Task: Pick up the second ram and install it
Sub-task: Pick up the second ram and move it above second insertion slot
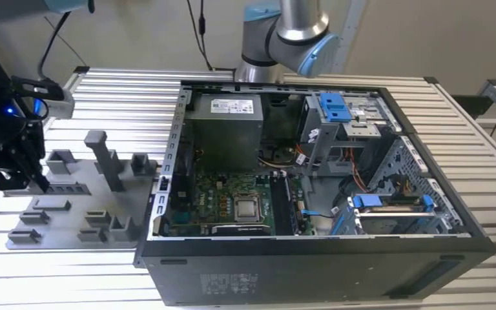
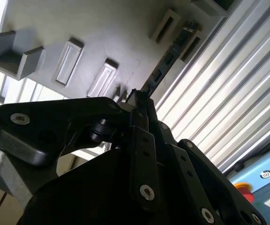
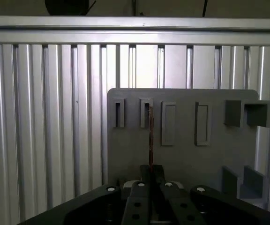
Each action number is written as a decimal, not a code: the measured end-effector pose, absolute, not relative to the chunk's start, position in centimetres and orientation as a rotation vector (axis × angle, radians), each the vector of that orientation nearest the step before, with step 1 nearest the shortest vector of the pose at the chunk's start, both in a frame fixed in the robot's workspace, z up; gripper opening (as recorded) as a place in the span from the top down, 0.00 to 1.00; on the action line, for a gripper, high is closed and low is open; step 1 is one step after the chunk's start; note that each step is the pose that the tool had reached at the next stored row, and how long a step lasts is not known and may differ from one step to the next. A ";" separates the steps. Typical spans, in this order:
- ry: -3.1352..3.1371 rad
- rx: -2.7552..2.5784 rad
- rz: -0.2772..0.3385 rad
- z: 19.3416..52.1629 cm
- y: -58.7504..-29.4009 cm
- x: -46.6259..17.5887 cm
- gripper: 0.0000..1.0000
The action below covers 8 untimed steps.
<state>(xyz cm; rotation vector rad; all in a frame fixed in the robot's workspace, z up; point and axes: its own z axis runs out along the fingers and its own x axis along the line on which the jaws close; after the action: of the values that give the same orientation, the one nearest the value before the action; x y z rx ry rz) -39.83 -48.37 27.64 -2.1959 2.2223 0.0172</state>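
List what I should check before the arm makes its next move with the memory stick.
1. Pincer shut on the second ram: ok, it clamps one end in both wrist views.
2. Ram in line with the pincer: ok, edge-on and straight in the first wrist view.
3. Ram free of the grey fixture plate: cannot tell.
4. Computer case open: ok, motherboard exposed in the exterior view.
5. Room on the motherboard for the ram: cannot tell.
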 end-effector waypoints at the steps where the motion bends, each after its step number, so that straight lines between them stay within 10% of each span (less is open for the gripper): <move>1: 2.222 -2.196 0.017 27.7 -48.4 -39.8 0.86; 8: 2.222 -2.196 0.016 28.4 -48.4 -39.8 0.86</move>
<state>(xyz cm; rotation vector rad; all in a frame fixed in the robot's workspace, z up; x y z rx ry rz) -39.85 -48.37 28.42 -2.1955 2.2220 0.0163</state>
